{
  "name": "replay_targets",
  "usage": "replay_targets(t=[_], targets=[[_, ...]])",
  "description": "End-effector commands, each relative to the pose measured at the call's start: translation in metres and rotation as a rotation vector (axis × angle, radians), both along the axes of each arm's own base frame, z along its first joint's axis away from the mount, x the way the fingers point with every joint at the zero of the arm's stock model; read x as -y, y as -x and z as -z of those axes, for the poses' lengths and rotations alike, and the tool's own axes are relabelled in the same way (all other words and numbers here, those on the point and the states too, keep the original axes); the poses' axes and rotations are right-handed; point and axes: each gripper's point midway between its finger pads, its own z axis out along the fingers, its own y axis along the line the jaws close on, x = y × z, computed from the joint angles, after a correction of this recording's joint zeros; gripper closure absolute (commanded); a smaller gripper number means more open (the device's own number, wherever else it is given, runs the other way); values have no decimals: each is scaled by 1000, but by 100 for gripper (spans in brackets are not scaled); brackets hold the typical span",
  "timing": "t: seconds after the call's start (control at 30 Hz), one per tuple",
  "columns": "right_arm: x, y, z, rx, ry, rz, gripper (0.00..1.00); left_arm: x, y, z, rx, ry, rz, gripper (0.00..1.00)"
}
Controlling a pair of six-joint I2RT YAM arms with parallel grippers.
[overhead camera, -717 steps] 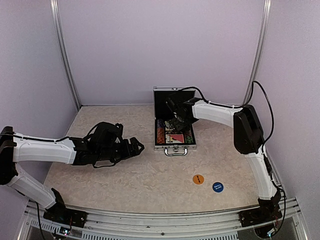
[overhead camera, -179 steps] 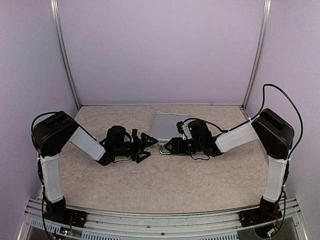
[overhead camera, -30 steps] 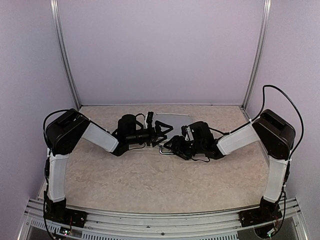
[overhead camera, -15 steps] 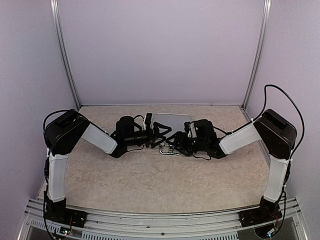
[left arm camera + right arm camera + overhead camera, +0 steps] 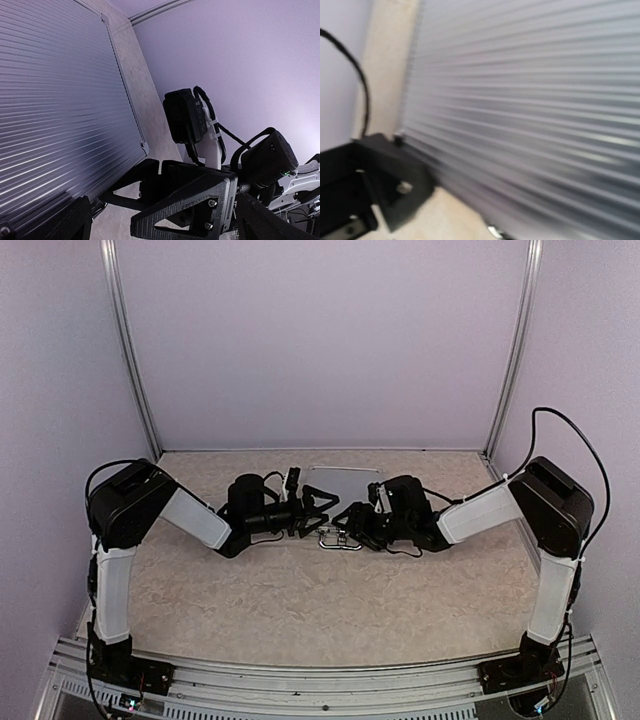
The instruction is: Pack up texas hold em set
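Note:
The texas hold em set is a silver ribbed case [image 5: 345,483], lying closed and flat at the back middle of the table. Its chrome handle [image 5: 338,543] points toward me. My left gripper [image 5: 322,512] is at the case's front left corner, open wide, and its own fingers [image 5: 50,225] show only at the bottom edge of its view. My right gripper [image 5: 350,523] is just right of it at the front edge, jaws apart with nothing seen between them. Its black fingers [image 5: 185,200] fill the left wrist view. The blurred lid [image 5: 530,100] fills the right wrist view. Cards and chips are hidden.
Lilac walls close in the back and both sides, with metal posts [image 5: 130,350] in the back corners. An aluminium rail [image 5: 320,695] runs along the near edge. The right arm's black cable [image 5: 565,430] loops above its elbow. A black gripper part [image 5: 390,190] is beside the case.
In the last second both grippers barely moved at the case's front edge. The right wrist shifted slightly toward the case, and the handle shows more. The case stays closed.

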Motion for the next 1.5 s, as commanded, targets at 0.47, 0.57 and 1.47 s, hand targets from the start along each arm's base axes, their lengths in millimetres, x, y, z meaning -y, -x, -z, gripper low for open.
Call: replay_targets(t=[0.47,0.57,1.47], targets=[[-16,10,39,-66,252,-36,28,-7,-5,27,-74,-41,-14,1],[-14,11,41,-68,263,-33,27,-6,-4,28,-77,-40,-9,1],[-29,8,35,-60,252,-87,27,-2,-3,22,-69,-35,-4,1]])
